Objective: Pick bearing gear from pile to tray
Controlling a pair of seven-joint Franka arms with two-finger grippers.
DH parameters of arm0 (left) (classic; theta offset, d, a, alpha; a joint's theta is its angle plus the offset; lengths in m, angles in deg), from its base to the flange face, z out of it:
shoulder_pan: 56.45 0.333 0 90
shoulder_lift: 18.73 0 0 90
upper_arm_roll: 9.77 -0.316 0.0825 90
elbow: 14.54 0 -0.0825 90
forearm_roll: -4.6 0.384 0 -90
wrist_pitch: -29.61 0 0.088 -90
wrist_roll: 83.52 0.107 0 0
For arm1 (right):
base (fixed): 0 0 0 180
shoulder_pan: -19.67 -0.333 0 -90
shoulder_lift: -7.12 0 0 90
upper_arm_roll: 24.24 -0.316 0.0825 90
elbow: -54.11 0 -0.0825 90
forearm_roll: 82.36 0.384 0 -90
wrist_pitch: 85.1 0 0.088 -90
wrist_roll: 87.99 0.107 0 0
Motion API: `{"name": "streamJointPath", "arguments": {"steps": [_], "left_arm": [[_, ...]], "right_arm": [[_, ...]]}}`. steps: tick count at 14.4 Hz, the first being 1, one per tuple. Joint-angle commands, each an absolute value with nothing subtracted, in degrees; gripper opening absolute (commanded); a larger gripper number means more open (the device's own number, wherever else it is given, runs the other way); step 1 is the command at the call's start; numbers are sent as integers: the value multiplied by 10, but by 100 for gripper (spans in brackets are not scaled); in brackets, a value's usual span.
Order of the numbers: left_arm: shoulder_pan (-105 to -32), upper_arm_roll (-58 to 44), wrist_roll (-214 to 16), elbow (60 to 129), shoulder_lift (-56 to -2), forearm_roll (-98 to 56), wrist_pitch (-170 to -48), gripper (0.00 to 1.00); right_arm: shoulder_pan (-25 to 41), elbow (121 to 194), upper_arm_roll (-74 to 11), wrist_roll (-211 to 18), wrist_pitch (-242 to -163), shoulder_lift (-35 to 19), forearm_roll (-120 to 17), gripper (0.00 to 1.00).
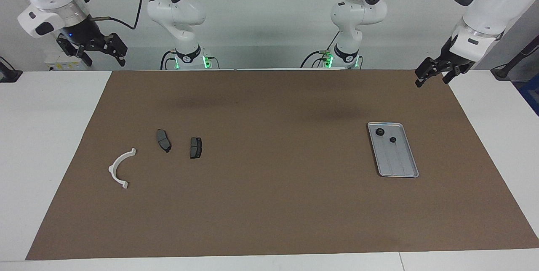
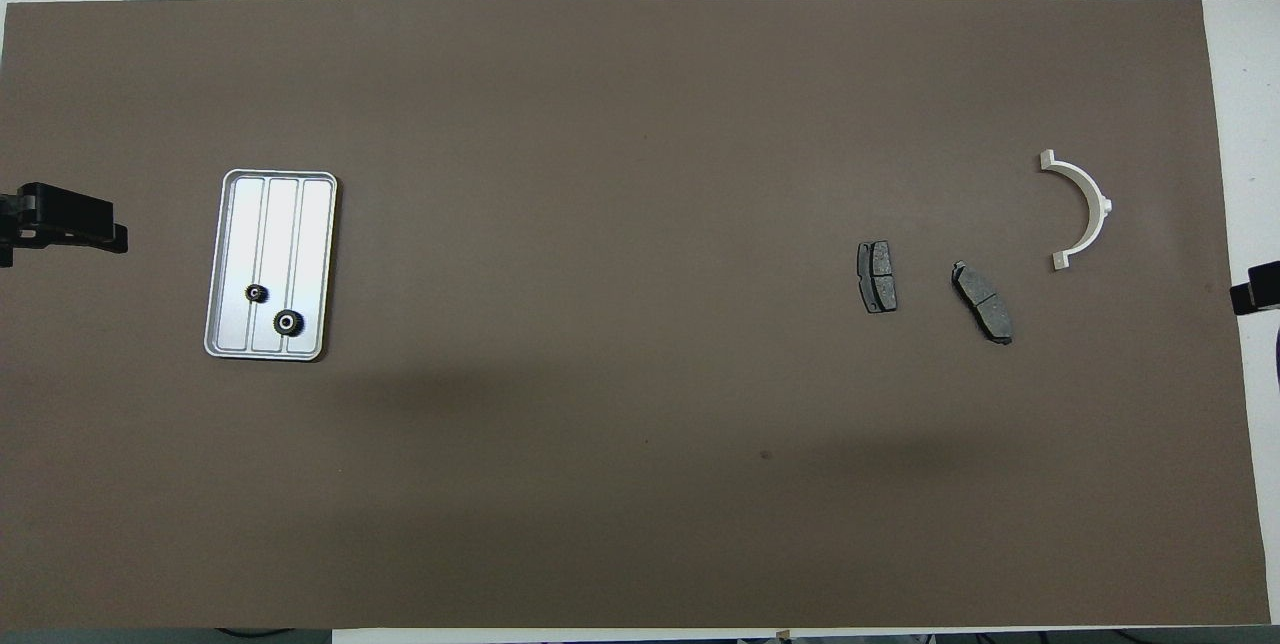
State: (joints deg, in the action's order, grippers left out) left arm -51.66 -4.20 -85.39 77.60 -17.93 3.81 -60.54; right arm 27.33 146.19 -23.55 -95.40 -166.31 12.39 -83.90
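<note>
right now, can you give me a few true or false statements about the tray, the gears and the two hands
1. Two black gears lie in the tray. True.
2. The left hand holds a gear. False: it holds nothing, raised over the mat's edge.
3. The white half-ring bracket lies in the tray. False: it lies on the brown mat, toward the right arm's end.
4. Two brake pads lie beside the bracket. True.
5. The right hand touches a brake pad. False: it waits raised, away from them.
</note>
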Motion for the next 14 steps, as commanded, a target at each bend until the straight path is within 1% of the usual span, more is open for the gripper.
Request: {"name": "streamJointPath", "arguments": {"steps": [1,4,8,14], "left_arm": [[-501,-18,-854,738,-202,45,-582,100],[-501,-33,-853,737,-204,35,-613,100],[-501,-34,-853,733,-204,32,-599,100],[-501,-34,-854,735,-204,45,-607,100]], "right_arm": [[276,1454,-236,-954,-1659,119,-839,100],[277,1454,-236,-954,-1660,118,-839,100],[277,1454,-236,-954,-1659,118,-839,100],[277,1454,-236,-954,-1660,118,-839,100]]}}
